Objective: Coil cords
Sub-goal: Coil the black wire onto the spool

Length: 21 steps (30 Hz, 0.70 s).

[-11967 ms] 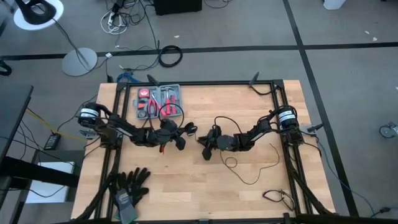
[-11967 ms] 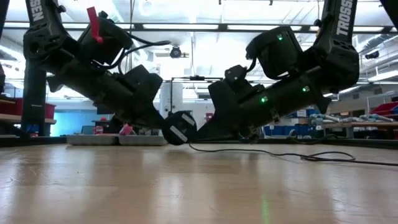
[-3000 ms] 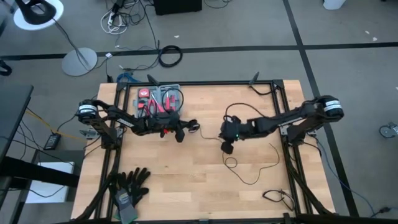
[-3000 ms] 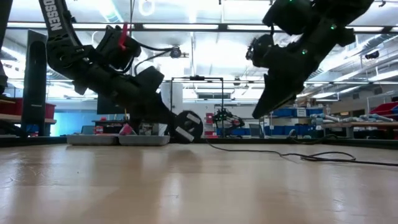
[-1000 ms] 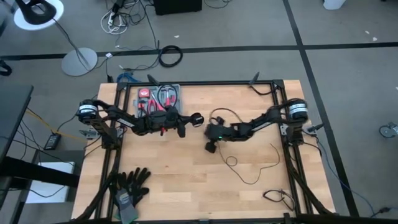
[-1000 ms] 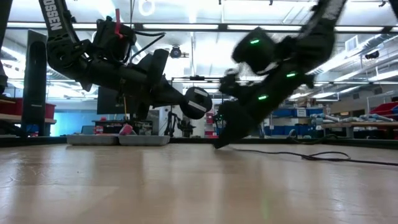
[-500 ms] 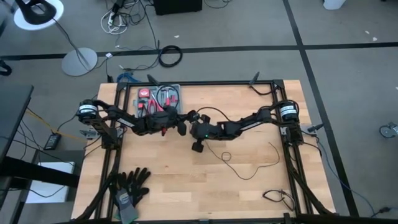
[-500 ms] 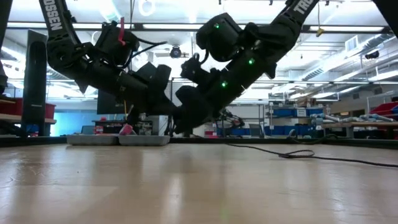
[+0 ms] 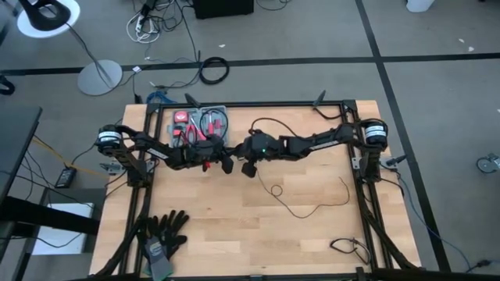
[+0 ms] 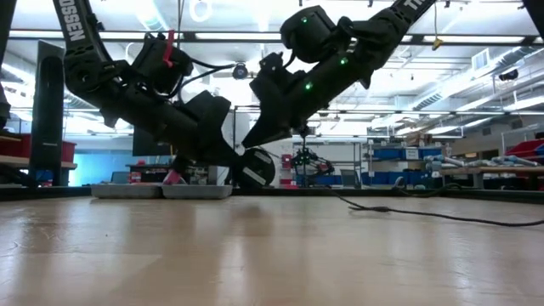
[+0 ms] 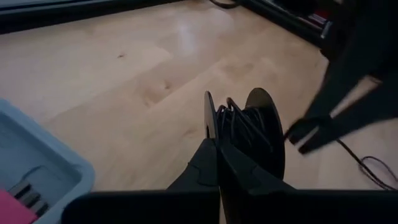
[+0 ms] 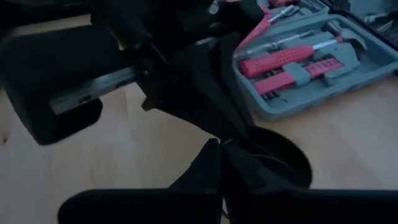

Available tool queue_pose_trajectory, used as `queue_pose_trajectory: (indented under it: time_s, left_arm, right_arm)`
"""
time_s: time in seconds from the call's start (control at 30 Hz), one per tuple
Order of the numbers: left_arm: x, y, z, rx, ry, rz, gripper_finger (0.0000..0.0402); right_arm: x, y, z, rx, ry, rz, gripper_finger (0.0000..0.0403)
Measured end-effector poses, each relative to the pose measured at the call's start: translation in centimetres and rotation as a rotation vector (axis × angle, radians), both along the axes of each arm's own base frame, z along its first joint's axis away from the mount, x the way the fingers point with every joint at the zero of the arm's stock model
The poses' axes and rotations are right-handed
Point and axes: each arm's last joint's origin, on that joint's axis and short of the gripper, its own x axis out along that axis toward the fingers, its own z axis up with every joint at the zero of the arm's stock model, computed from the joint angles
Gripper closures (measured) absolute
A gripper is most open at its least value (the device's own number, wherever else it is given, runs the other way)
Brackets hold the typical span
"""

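Landmark: tool case point(image 9: 201, 125).
Left gripper point(image 9: 227, 164): jaws clamped on the puck point(image 11: 258, 134), just in front of the case.
Right gripper point(image 9: 248, 168): jaws closed, apparently pinching the cords point(image 9: 301, 211), touching distance from the puck.
Cords: slack trails from the puck away from the case, across the table point(image 9: 234, 234).
Nearer arm: left.

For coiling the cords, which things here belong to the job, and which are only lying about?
Belong to the job:
- thin black cord trailing across the wooden table
- round black puck with cord wound on it
- left gripper, jaws shut
- right gripper, jaws shut

Lying about:
- grey tool case with pink-handled tools
- black gloves
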Motion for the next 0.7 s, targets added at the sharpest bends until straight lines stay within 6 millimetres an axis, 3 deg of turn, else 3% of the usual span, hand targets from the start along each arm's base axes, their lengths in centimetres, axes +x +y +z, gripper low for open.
queue_pose_trajectory:
  time_s: [0.27,0.7]
  left_arm:
    - [0.0,-0.2,-0.2,-0.037,0.006,-0.06,0.0401]
    - [-0.1,-0.2,-0.5,-0.061,0.033,-0.059,0.0401]
  right_arm:
    - [-1.7,-1.7,0.4,0.021,0.135,-0.009,0.0368]
    - [-3.5,-1.4,-1.3,0.106,0.39,-0.033,0.0342]
